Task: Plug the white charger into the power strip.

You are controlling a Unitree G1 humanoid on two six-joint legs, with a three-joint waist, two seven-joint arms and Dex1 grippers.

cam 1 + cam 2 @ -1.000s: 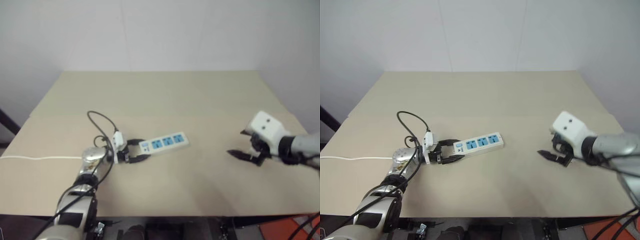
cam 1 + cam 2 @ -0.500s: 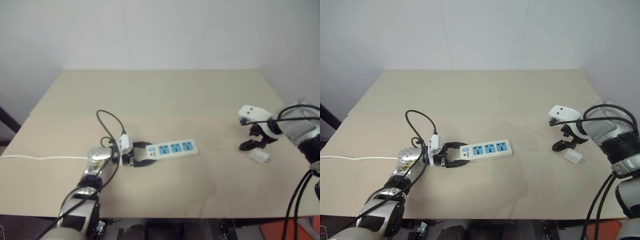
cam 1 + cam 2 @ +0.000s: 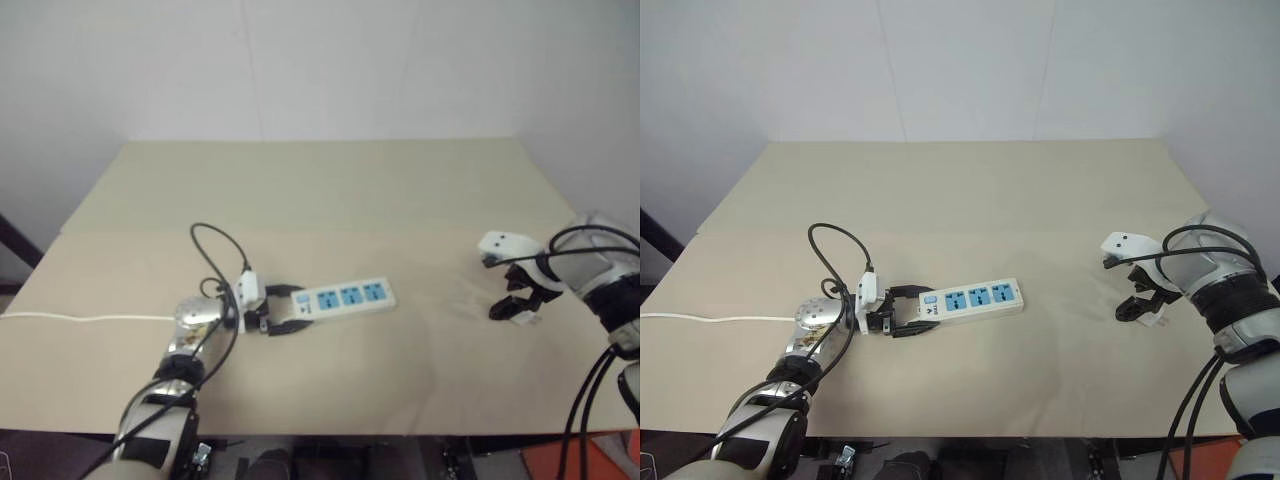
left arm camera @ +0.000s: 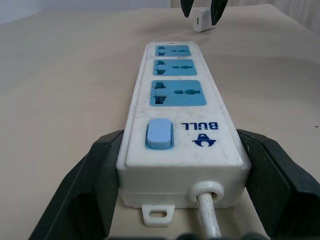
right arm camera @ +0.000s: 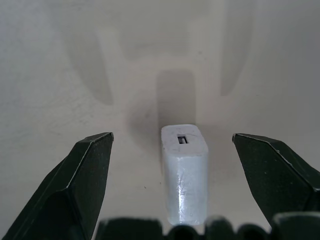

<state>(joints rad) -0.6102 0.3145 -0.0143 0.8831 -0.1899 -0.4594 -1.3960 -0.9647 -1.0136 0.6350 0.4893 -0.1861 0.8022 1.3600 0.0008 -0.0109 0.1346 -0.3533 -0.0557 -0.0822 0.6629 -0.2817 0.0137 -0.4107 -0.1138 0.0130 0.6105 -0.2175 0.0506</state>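
White power strip [image 3: 973, 299] w/ three blue sockets, flat mid-table, small white charger [image 5: 184, 170] well right

In the head views the white charger [image 3: 1156, 316] at about four o'clock on the table [image 3: 970, 190] is mostly hidden behind the right gripper [image 3: 1143, 308], so its shape and lie cannot be read there; in the right wrist view its near end is hidden behind the gripper's base at six o'clock, and its prongs cannot be made out; the power strip [image 4: 181, 117] has its thin white cord [image 4: 208, 220] cut off at six o'clock in the left wrist view; the left gripper [image 4: 177, 192] has its fingertips against the strip's sides there; the charger sits clipped at twelve o'clock, too small to read.
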